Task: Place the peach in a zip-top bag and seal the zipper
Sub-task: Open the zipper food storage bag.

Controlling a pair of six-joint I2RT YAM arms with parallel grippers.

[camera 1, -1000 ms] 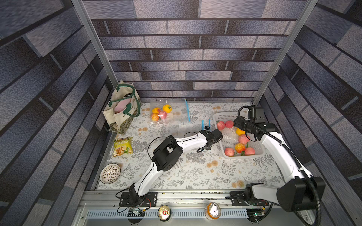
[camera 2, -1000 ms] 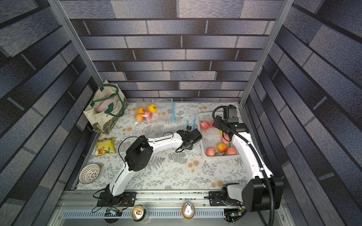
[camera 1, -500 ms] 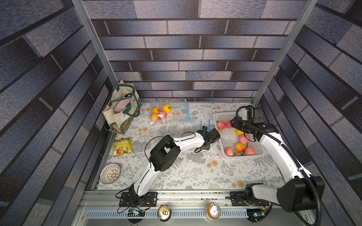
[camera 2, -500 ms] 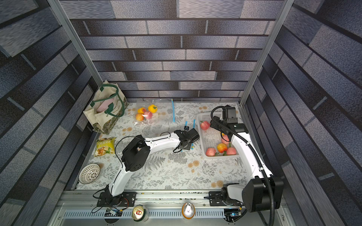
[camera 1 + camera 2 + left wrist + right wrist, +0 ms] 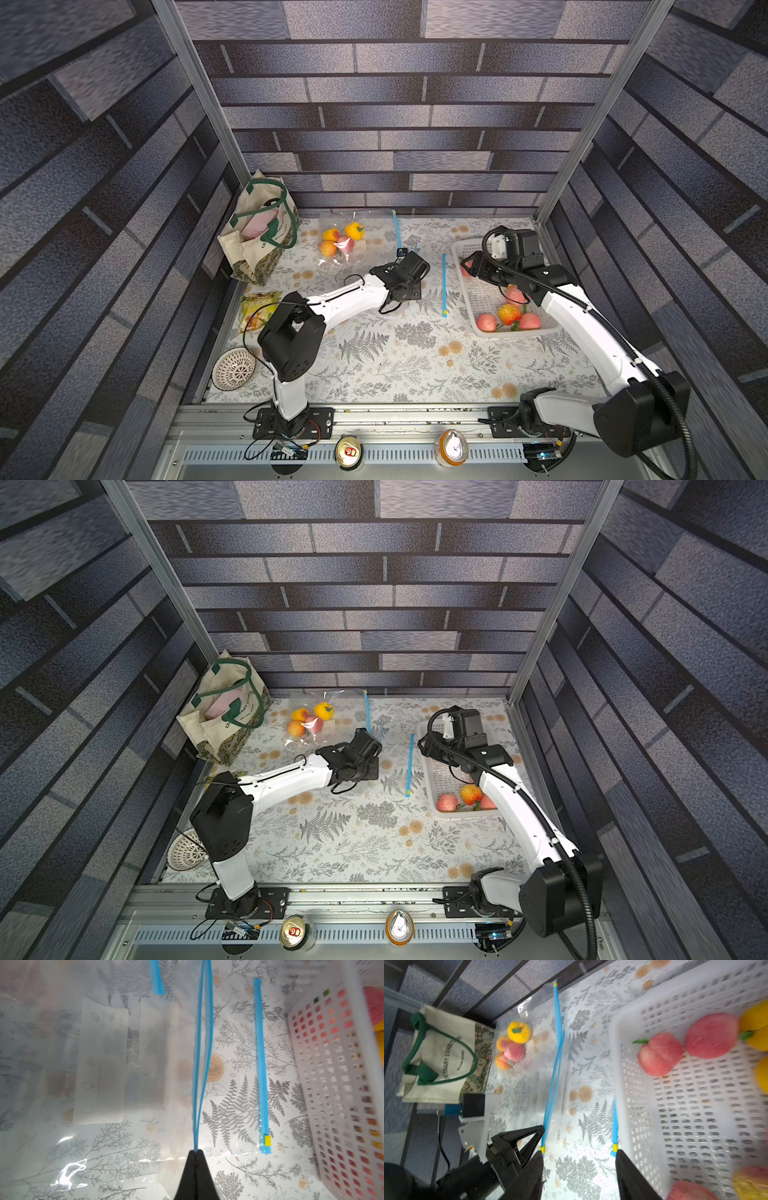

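Pinching the blue zipper edge of the clear zip-top bag (image 5: 195, 1076) mid-desk (image 5: 395, 353), the left gripper (image 5: 197, 1150) is clamped together on it. Rightward, the right gripper (image 5: 578, 1152) hangs with jaws apart beside the white basket's (image 5: 695, 1126) rim; the peach (image 5: 659, 1054) lies inside.

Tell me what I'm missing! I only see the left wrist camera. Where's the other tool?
Observer: The right tool hangs open at the white basket edge, holding nothing.
Operator: Any peaches in there?
Observer: Yes, a pink peach lies in it, near that tool.
Operator: Where on the zipper am I pinching?
Observer: The left tool grips the blue zipper right by its yellow tab.
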